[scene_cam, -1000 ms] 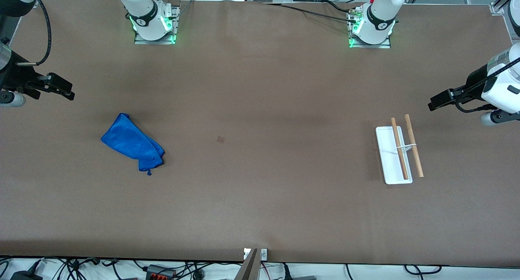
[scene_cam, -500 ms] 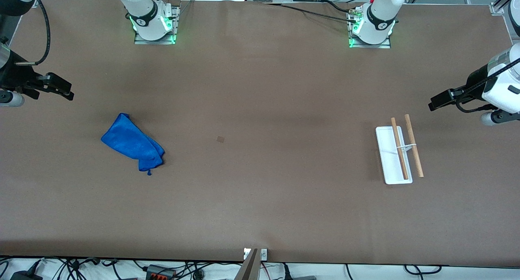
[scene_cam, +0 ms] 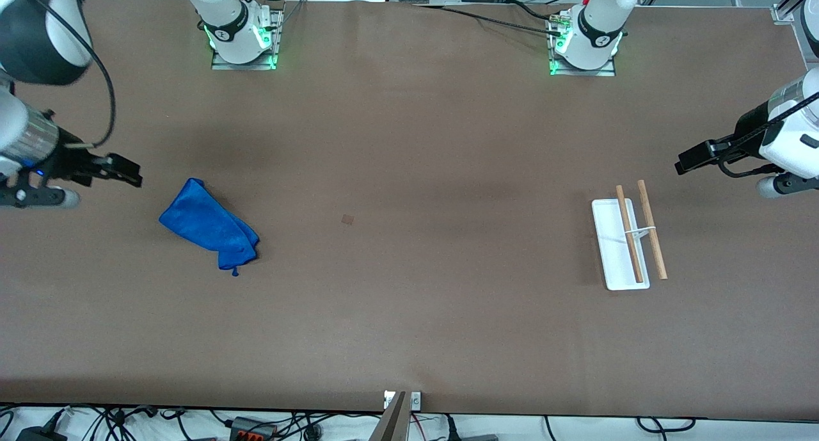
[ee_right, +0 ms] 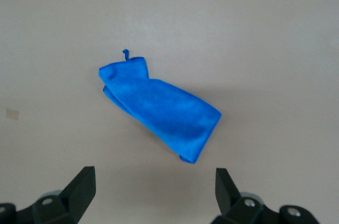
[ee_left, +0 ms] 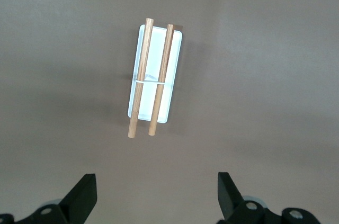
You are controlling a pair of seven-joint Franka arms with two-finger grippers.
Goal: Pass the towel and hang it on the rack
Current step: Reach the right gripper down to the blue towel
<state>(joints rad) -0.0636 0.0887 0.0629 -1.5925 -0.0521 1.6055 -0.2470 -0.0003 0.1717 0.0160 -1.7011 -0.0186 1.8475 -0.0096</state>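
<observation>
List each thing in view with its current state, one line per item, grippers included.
towel: folded over in a loose heap, flat on the table toward the right arm's end, untouched.
rack: upright on its base toward the left arm's end, both wooden rods bare.
right gripper: open, empty, over the table beside the towel.
left gripper: open, empty, waiting over the table beside the rack.
</observation>
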